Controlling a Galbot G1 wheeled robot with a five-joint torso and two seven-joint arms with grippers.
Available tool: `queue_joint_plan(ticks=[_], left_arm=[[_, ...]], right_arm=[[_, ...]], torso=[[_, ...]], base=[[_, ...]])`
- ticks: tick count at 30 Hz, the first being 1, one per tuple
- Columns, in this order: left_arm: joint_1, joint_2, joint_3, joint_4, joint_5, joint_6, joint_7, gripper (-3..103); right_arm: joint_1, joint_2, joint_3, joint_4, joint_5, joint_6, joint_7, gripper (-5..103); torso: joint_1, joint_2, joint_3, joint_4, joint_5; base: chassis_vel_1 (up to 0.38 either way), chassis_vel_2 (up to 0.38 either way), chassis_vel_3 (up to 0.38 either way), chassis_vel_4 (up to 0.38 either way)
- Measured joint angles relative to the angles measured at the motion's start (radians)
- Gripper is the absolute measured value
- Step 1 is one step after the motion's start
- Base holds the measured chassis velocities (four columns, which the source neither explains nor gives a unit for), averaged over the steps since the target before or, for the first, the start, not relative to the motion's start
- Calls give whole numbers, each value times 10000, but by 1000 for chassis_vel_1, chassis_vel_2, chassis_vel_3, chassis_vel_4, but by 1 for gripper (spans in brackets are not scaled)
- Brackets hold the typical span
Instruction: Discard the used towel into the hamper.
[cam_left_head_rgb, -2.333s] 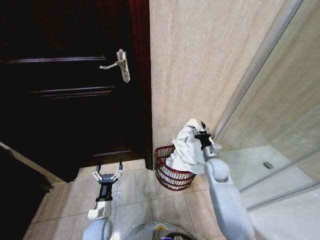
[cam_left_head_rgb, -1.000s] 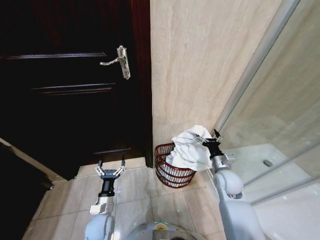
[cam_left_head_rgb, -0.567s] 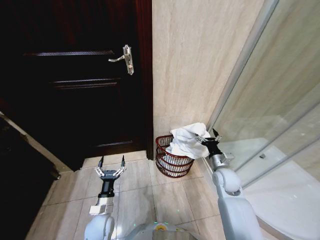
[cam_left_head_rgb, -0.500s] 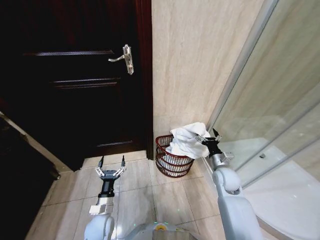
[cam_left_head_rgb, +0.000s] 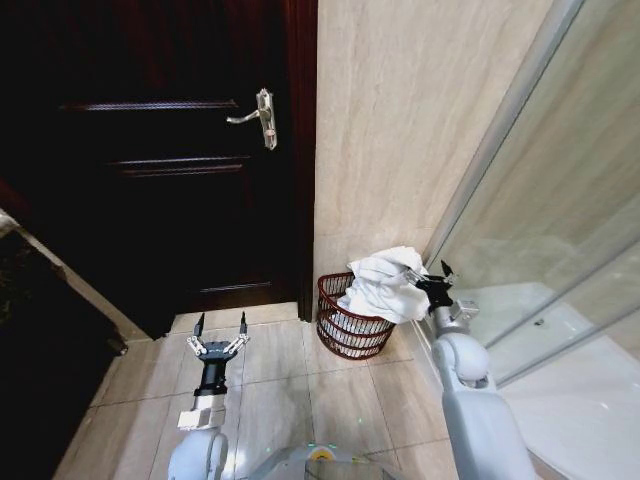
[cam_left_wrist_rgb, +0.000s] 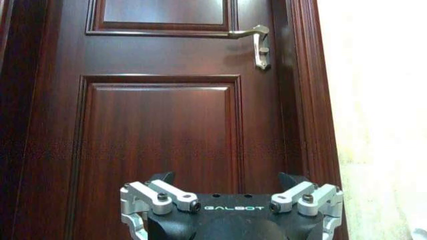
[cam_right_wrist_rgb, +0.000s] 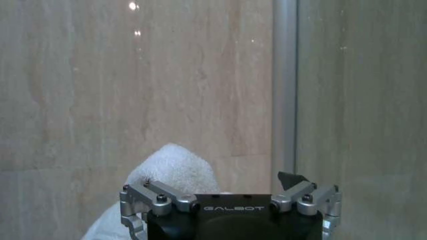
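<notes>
Over hamper (cam_left_head_rgb: 350, 330) — right tool (cam_left_head_rgb: 430, 279), outstretched

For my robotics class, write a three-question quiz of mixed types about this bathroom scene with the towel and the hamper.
1. True or false: the white towel lies flat on the floor tiles.
2. Multiple choice: the hamper stands (A) inside the shower, (B) at the foot of the beige wall beside the dark door, (C) under the left gripper.
3. Short answer: which gripper is beside the towel, and are its fingers open or shut?

Key
1. False: it is heaped on the hamper, bulging above the rim.
2. B.
3. The right gripper, with its fingers open; the left gripper hangs open over the floor tiles, away from the hamper.
</notes>
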Motion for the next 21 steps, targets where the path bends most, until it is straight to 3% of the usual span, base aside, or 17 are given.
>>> queue_joint_plan(ticks=[9,21], left_arm=[[113,-1,-90,-392,85,293,-274,100],[2,-1,-101,-476,-188,603,-412,100]], right_arm=[[-795,171,317,268,591,721,-12,100],[584,142,-1,-1040,221,288,-1,100]], torso=[[1,3,2,0,2],[4,5,6,2,1]], base=[[0,0,0,0],[0,0,0,0]])
